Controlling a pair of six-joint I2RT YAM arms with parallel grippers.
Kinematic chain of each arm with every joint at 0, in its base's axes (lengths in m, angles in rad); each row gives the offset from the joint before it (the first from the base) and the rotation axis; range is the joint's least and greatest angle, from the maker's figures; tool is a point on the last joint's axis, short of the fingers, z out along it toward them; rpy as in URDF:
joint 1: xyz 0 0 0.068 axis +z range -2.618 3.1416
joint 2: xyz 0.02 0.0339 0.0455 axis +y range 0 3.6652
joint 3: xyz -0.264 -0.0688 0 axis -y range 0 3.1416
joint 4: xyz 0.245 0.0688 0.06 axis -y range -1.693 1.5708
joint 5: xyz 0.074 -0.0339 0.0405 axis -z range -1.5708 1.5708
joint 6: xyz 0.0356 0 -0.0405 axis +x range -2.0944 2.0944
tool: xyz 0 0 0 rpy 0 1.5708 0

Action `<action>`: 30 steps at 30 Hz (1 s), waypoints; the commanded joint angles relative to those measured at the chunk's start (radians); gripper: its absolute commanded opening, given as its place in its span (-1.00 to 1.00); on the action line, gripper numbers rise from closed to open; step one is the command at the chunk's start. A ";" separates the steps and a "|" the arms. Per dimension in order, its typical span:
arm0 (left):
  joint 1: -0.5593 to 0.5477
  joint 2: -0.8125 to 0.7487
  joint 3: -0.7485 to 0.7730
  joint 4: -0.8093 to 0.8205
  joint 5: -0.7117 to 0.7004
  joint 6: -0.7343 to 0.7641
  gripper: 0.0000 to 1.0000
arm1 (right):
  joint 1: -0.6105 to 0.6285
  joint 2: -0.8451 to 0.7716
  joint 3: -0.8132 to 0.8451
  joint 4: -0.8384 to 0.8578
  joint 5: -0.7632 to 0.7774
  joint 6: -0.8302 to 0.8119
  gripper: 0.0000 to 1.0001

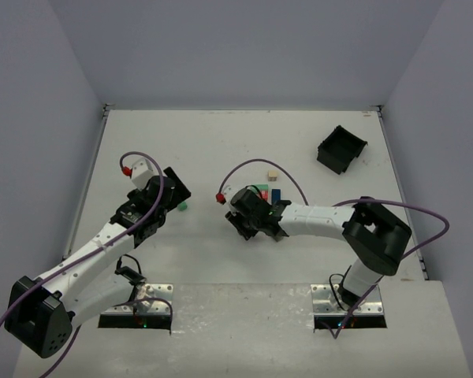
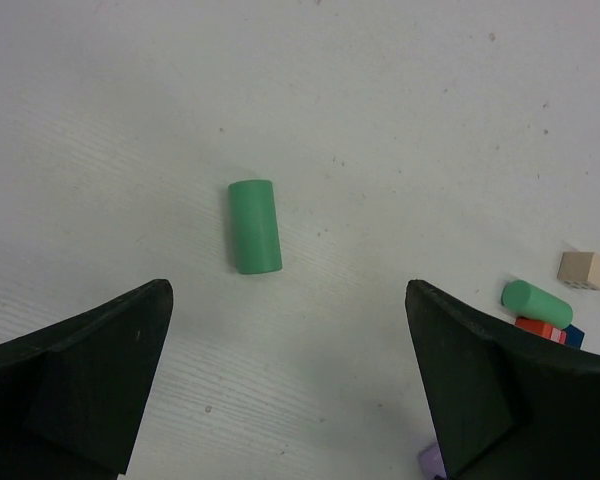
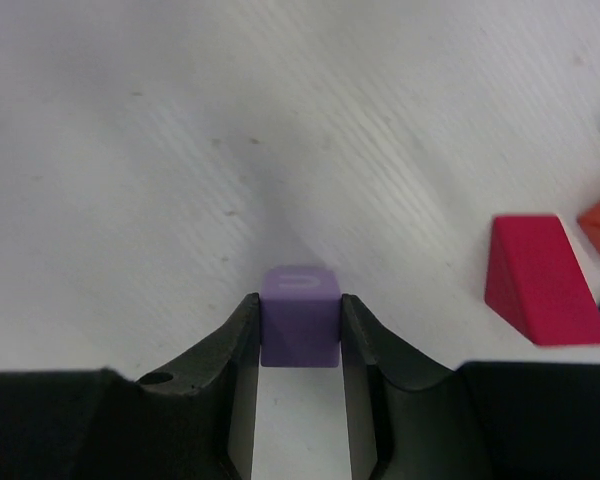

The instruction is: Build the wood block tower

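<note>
**Stacking hardly started, most pieces loose**

The right tool [image 3: 300, 306] pinches a small purple wooden cube [image 3: 300, 318] just above the white worktop [image 3: 130, 150]. The left tool [image 2: 288, 292] gapes wide above a green wooden cylinder [image 2: 255, 226] lying flat. A magenta wooden wedge [image 3: 540, 282] lies loose nearby, so nearly all stacking seemingly remains.

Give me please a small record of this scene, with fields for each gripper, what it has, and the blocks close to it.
left gripper: open, holds nothing
in front of it: green cylinder, lying on its side, touching neither finger
right gripper: closed on the purple cube, one finger against each side
beside it: magenta wedge, apart from the cube
other loose blocks: second green cylinder, tan cube
black bin: far right, away from the blocks
</note>
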 commanded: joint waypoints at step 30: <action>-0.009 0.040 0.006 0.008 -0.064 -0.025 1.00 | 0.087 0.113 0.193 0.063 -0.363 -0.526 -0.70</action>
